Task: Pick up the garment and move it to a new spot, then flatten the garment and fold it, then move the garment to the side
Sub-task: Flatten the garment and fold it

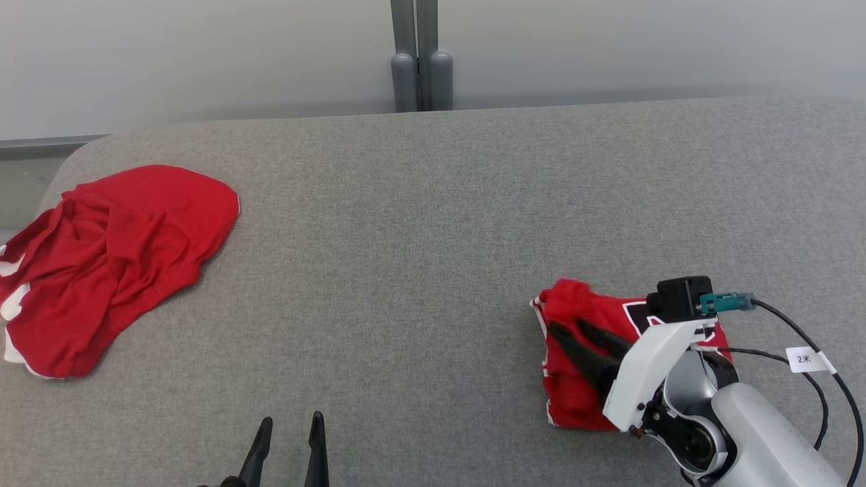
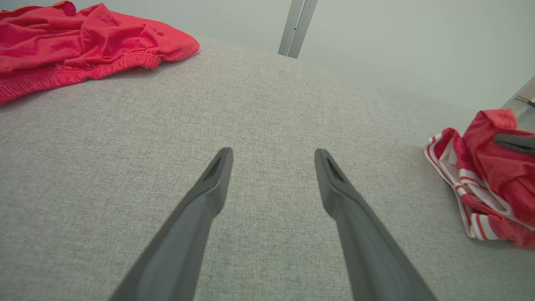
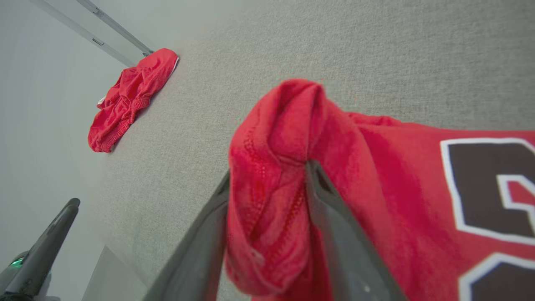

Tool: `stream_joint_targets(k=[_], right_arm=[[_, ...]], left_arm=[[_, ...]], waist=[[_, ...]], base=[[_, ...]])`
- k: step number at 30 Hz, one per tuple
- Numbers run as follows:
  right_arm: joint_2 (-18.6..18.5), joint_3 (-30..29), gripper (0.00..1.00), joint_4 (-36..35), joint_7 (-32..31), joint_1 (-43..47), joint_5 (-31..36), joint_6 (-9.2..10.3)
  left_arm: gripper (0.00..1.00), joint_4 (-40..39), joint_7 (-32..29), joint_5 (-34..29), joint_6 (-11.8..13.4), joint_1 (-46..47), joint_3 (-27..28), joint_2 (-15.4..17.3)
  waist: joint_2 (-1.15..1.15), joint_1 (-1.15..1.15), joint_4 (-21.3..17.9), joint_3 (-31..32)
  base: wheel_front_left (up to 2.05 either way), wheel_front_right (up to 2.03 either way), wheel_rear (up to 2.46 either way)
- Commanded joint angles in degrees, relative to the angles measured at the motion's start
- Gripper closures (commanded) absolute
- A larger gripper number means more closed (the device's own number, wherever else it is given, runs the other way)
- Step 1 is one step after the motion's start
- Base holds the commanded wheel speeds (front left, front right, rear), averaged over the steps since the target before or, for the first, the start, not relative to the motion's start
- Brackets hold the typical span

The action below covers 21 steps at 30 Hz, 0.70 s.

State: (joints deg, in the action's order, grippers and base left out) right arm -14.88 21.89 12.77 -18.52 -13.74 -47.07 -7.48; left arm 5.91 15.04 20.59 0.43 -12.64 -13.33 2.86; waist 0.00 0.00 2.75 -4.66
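Now right jaws straddle garment (image 1: 575,406) fold, grip unclear; left jaws released over wide surface (image 1: 406,270); red cloth (image 1: 115,264) far left.

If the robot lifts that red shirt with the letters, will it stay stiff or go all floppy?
Probably floppy: the shirt bunches into a soft fold between the right gripper's fingers. It looks thin and mesh-like, so likely light. Pushed, it would likely crumple rather than slide whole, since the table is rough fabric.
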Motion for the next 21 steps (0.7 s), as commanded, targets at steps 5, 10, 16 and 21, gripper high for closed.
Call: stream_joint_targets(k=[5,10,16,21], right_arm=[[-0.4,1.5,0.0,-1.3,1.7,-0.2,1.0,-0.02],[-2.3,0.8,0.0,-5.6,6.7,2.9,1.2,-0.03],[-7.9,-4.7,0.0,-13.6,17.6,11.5,9.0,-0.02],[-9.7,-14.3,0.0,-11.8,27.0,19.3,18.2,-0.01]], left_arm=[[0.0,0.0,0.2,-0.1,-0.1,0.0,0.4,0.1],[0.0,0.4,0.2,0.0,0.0,-1.2,0.6,0.1],[0.0,-0.5,0.2,-0.7,0.6,-3.4,2.7,0.1],[0.0,-1.5,0.2,-1.8,0.1,-4.5,5.5,0.1]], waist=[[0.0,0.0,-0.3,0.3],[0.0,0.0,-0.5,1.6],[0.0,0.0,-0.8,4.7],[0.0,0.0,-1.0,5.9]], base=[[0.0,0.0,0.0],[0.0,0.0,0.0],[0.0,0.0,0.0],[0.0,0.0,0.0]])
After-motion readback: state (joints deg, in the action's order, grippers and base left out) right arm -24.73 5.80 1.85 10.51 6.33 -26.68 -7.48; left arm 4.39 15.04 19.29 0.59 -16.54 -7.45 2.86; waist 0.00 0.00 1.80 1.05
